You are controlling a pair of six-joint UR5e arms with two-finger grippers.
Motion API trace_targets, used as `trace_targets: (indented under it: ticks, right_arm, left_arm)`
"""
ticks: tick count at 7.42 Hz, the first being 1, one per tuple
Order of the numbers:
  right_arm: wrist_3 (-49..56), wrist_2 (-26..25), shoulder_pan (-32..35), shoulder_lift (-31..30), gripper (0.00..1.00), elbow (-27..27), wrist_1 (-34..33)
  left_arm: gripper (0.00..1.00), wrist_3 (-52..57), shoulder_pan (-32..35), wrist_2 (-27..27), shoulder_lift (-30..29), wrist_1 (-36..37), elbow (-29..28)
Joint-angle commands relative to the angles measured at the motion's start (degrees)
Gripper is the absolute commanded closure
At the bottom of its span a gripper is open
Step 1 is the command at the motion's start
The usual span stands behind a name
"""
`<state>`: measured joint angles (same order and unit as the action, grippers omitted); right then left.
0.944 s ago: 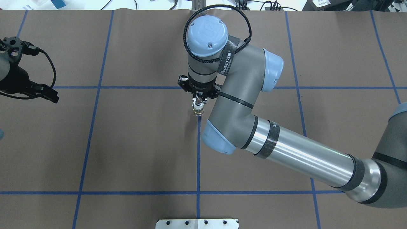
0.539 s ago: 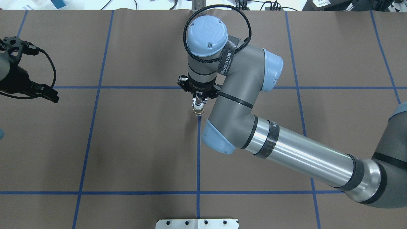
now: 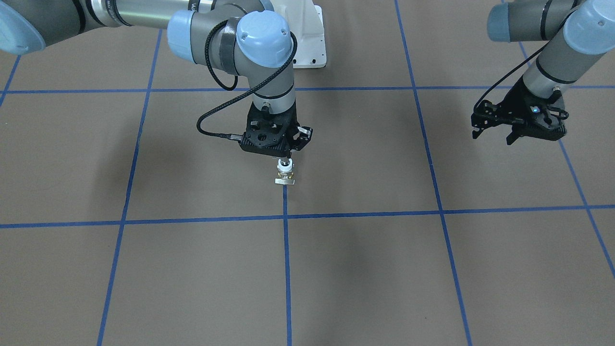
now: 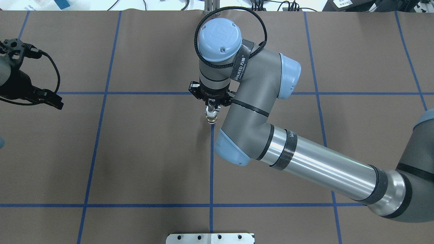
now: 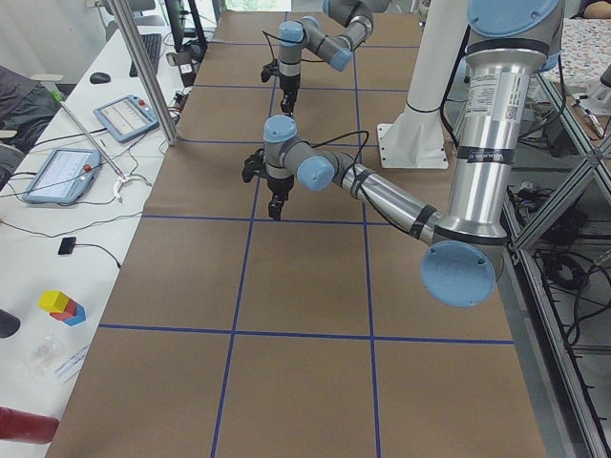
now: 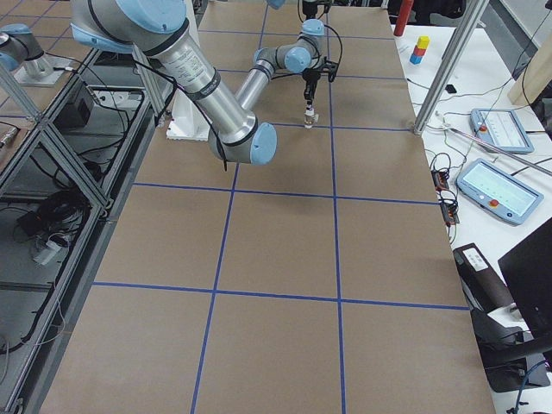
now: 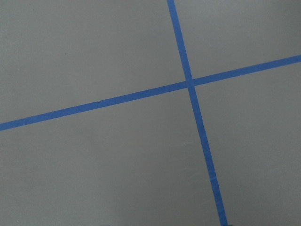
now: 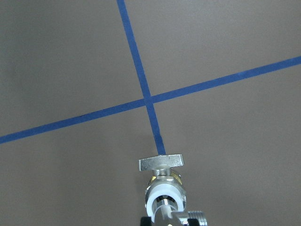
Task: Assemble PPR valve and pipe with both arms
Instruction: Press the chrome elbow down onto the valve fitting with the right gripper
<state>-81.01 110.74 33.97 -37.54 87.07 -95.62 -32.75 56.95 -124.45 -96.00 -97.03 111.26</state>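
My right gripper (image 4: pixel 212 109) points down over the middle of the table and is shut on a small valve (image 4: pixel 211 118). The valve has a white collar, a brass body and a flat silver handle (image 8: pixel 161 163) at its lower end. It also shows in the front view (image 3: pixel 285 174), at the end of a blue tape line, low over the table; I cannot tell if it touches. My left gripper (image 3: pixel 495 135) hangs open and empty far to the side, also in the overhead view (image 4: pixel 51 100). No separate pipe shows.
The table is covered in brown paper with a grid of blue tape lines (image 4: pixel 211 169). The white arm pedestal (image 3: pixel 307 33) stands at the robot's side. Tablets and cables (image 6: pixel 496 185) lie on a side bench beyond the table edge.
My right arm's wrist has shifted very slightly to the left. The valve stays at the same spot. The left arm has not moved.
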Motion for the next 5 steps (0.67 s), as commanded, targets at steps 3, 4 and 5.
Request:
trace_targets:
  ticks: [3, 4, 5]
  right_arm:
    - [0.1, -0.2, 0.0, -0.1, 1.0, -0.1, 0.0]
    - [0.1, -0.2, 0.0, -0.1, 1.0, -0.1, 0.0]
    - [0.1, -0.2, 0.0, -0.1, 1.0, -0.1, 0.1]
  left_arm:
    - [0.16, 0.0, 0.0, 0.0, -0.1, 0.0, 0.1]
    - [0.16, -0.1, 0.0, 0.0, -0.1, 0.0, 0.3]
    - [0.16, -0.1, 0.0, 0.0, 0.0, 0.0, 0.4]
